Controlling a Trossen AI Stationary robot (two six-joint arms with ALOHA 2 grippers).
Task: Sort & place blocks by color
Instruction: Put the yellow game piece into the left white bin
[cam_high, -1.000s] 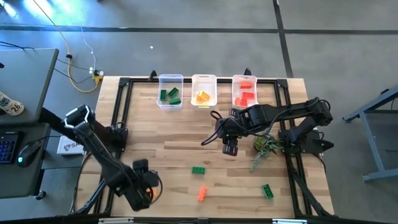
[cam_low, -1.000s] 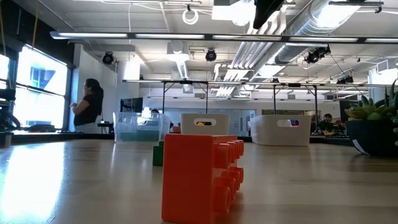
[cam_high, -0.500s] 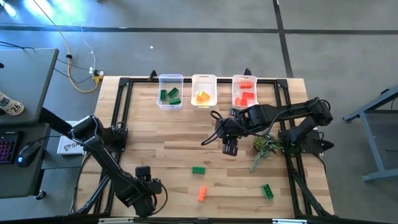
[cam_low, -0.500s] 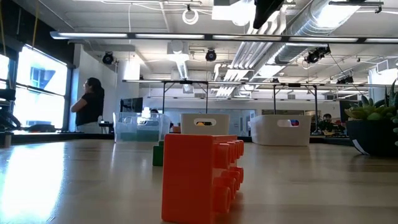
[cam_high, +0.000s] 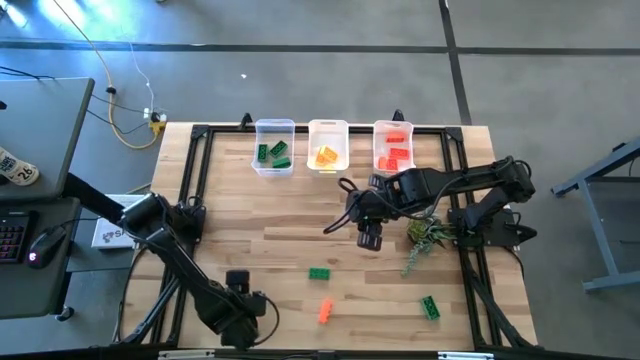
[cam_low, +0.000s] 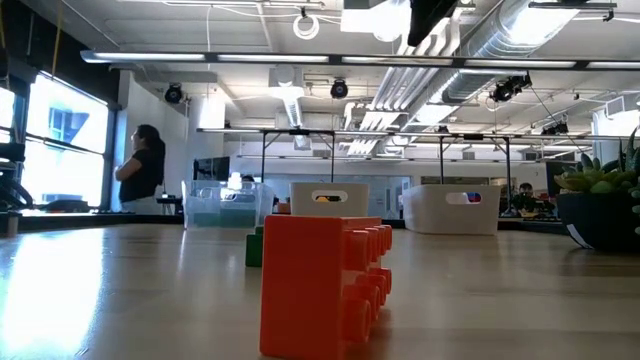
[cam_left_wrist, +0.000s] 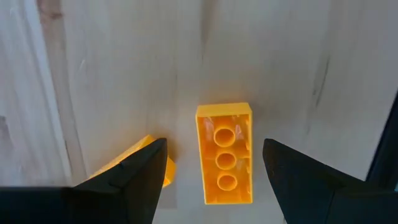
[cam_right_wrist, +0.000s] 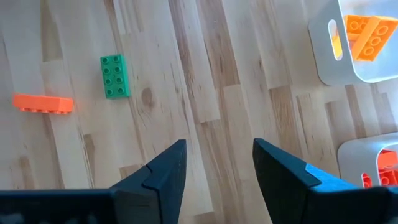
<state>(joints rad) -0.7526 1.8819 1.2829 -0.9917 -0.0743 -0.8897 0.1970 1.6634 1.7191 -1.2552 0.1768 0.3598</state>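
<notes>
Hovering at the table's near-left corner, the left gripper (cam_left_wrist: 214, 180) is spread wide and empty, straddling a yellow-orange studded plastic brick (cam_left_wrist: 224, 154) whose long axis runs 12-to-6, square across the finger gap.

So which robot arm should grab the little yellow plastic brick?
The left. Its gripper hangs open right over the small yellow studded plastic brick, fingers on either side. The right gripper is mid-table, open over bare wood.

Glossy plastic blocks (cam_left_wrist: 224, 154) — pale wood table (cam_high: 300, 220)
</notes>
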